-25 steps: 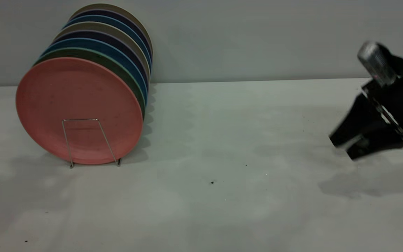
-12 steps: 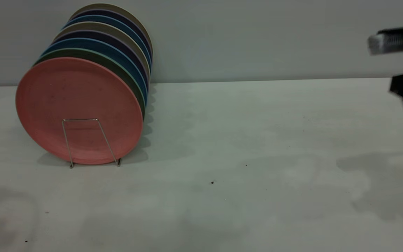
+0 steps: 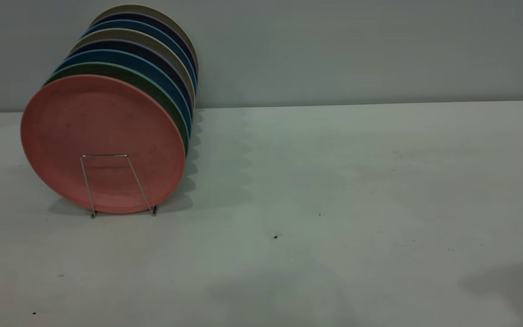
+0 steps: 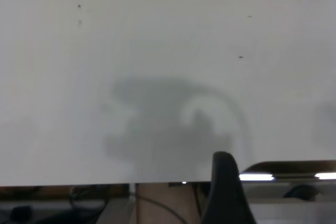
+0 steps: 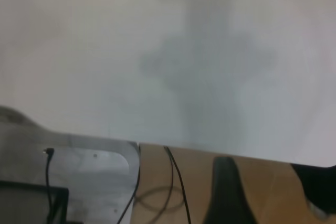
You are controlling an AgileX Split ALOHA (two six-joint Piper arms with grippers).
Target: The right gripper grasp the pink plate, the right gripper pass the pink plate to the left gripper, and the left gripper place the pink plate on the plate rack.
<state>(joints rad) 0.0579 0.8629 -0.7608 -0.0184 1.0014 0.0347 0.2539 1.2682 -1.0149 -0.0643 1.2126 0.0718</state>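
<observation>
Right gripper gone; pink plate [image 3: 102, 143] racked.

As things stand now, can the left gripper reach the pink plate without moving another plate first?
Probably yes. The pink plate stands at the front of the plate rack, its face uncovered, with the other plates behind it. The left gripper is out of the exterior view, so it must first travel in.

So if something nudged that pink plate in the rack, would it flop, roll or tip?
The pink plate looks rigid, so probably no flexing. Being round and on edge, it could roll if freed. The rack loop in front likely stops it tipping forward, and the green plate backs it.
</observation>
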